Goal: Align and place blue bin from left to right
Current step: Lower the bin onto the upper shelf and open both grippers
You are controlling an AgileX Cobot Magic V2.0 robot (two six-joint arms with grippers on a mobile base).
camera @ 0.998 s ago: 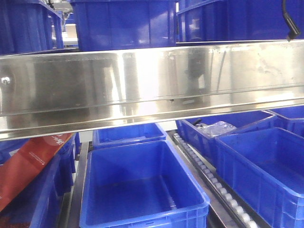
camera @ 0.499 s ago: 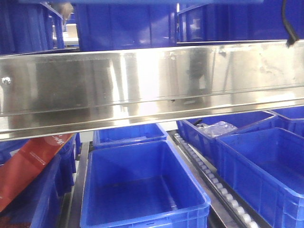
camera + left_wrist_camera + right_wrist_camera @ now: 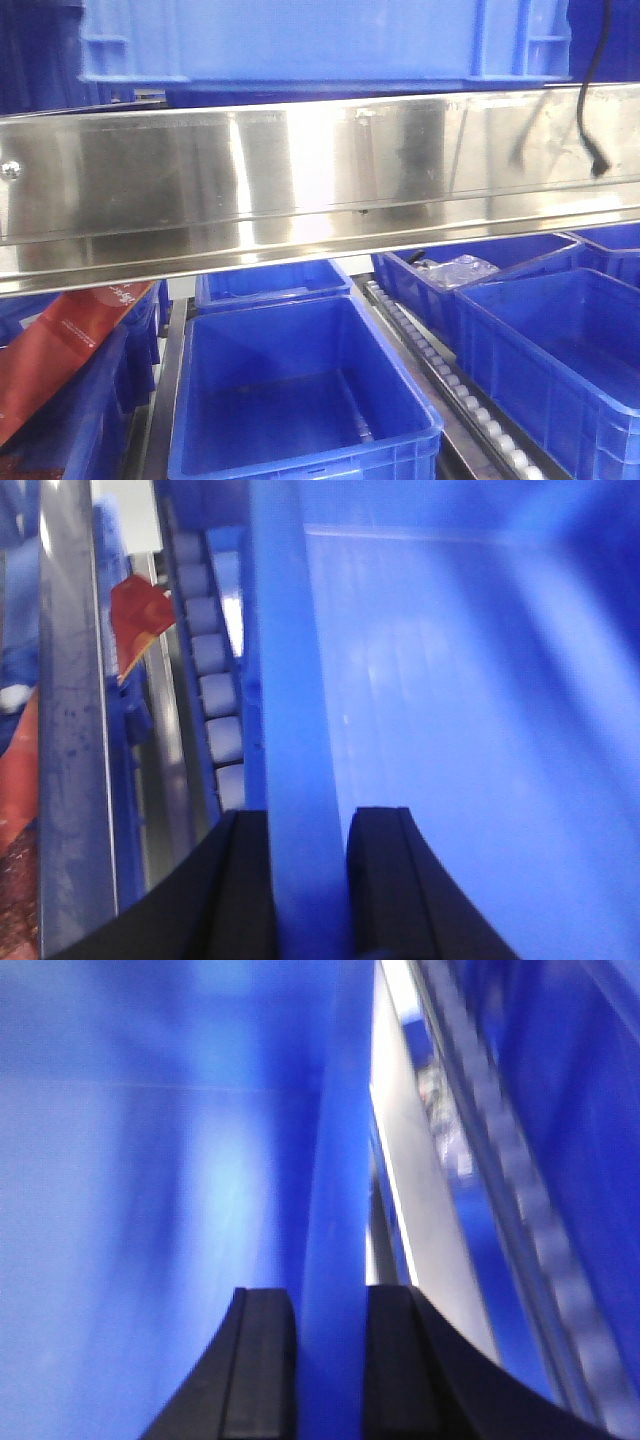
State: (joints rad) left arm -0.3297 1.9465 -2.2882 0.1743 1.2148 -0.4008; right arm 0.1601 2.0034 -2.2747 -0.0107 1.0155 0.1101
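Front camera faces the rack from low and near; both wrist cameras look closely along the bin (image 3: 300,40) walls.

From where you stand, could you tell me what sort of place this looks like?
Probably a warehouse or factory flow rack: rows of blue bins sit in lanes beside a roller track under a stainless steel shelf rail, and both grippers clamp the walls of another blue bin.

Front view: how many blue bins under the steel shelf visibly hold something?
2: the left bin with a red package, and the right rear bin with a clear bag. Other bins are partly hidden.
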